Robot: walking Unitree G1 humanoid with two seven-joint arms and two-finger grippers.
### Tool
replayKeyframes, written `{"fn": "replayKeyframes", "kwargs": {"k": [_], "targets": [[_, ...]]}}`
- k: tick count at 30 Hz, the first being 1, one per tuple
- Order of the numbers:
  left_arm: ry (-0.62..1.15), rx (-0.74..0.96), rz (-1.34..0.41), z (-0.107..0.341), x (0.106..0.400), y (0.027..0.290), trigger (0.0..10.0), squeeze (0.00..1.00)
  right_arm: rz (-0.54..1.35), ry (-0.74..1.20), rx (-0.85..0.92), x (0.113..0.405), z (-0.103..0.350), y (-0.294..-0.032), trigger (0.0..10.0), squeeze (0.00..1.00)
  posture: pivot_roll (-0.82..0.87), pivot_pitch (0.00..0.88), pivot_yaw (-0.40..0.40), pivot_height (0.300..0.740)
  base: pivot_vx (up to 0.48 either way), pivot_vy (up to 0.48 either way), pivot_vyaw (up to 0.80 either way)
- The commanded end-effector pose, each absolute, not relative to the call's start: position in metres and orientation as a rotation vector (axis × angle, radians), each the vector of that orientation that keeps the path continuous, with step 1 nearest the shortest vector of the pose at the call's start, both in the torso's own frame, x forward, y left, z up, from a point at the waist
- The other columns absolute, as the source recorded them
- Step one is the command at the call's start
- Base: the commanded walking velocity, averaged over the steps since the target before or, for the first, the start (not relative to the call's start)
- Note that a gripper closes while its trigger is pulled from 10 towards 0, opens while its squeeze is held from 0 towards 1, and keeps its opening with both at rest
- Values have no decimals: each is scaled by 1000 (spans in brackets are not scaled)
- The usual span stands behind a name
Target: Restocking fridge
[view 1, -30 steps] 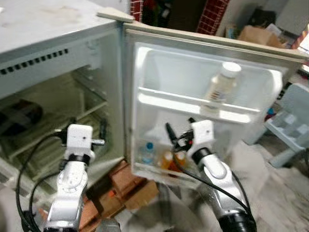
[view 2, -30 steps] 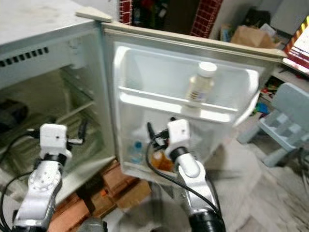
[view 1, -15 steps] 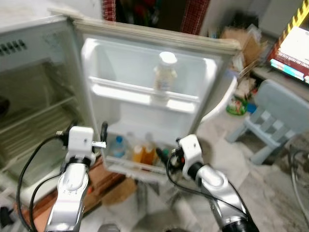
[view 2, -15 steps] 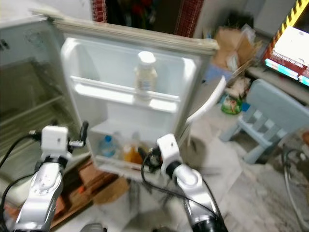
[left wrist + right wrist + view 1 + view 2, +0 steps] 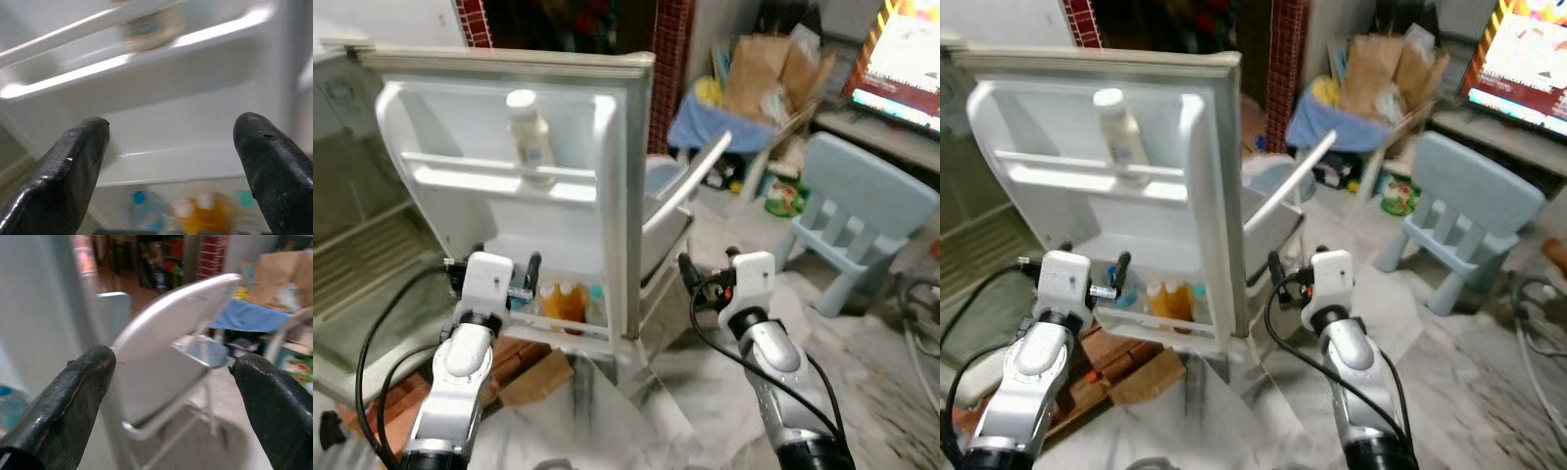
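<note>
A bottle (image 5: pixel 530 138) stands on the fridge door's (image 5: pixel 499 186) upper shelf; smaller bottles (image 5: pixel 564 302) sit in its lower shelf. A small chair (image 5: pixel 858 226) stands far right.

Two silver arms with white wrist blocks and black fingers.

Rounded, jointed silver segments on both arms, each ending in a boxy white wrist housing. Left gripper (image 5: pixel 524 277): thin black fingers and a small metal pin at the side of the housing. Right gripper (image 5: pixel 705 277): black fingers and a red spot near the base. Black cables looping loosely from each wrist down along the forearms. Fingers (image 5: pixel 68 166) up close: thick, tapered, matte black, faintly scuffed, with rounded tips.
</note>
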State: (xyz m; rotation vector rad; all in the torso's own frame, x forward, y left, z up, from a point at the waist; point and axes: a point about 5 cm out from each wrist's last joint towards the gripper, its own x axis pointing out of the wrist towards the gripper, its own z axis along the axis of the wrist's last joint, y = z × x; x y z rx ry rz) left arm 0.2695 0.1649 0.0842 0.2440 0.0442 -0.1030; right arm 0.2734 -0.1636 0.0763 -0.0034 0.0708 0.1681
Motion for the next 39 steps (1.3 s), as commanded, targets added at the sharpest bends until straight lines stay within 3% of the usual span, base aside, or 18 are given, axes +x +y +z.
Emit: {"fn": "replayKeyframes", "kwargs": {"k": [1,9,22,39], "targets": [[54,262,-101,83,272,170,10000,0,170,40,18,276,81,-161,10000,0,45,0,58,740,0,-292,0],[55,242,-107,76,274,154,10000,0,245,-50,4,291,98,-140,10000,0,71,0,-1,740,0,-470,55],[88,251,-17,72,275,163,10000,0,340,-119,4,300,112,-126,10000,0,83,0,-19,740,0,-469,610],[118,243,59,64,258,180,10000,0,306,-89,25,289,101,-138,10000,0,96,0,-23,740,254,-377,711]]}}
